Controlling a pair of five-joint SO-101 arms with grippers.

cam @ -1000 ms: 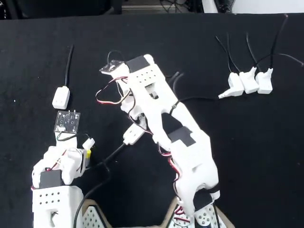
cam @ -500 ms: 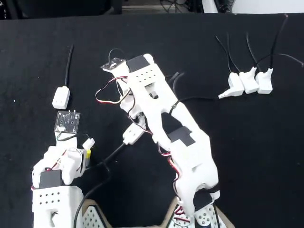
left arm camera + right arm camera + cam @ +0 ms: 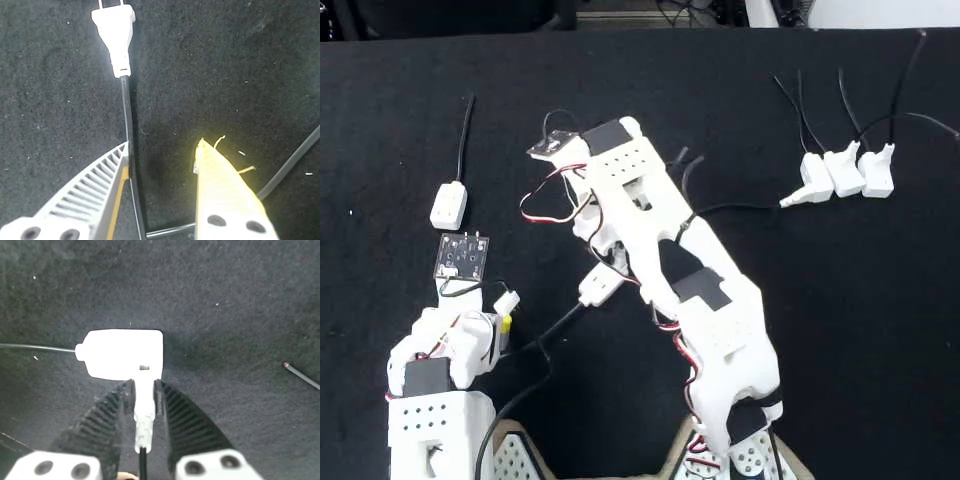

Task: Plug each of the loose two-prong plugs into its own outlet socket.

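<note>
Clenching a white plug [image 3: 143, 415] that butts against an outlet socket [image 3: 122, 354], the right end effector [image 3: 143, 386] hangs near desk [image 3: 880, 330] centre, while the left end effector [image 3: 162, 144] gapes released at 7 o'clock.

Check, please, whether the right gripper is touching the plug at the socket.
Touching. The right wrist view shows the right gripper shut on the plug, both fingers against its sides, at the socket.
</note>
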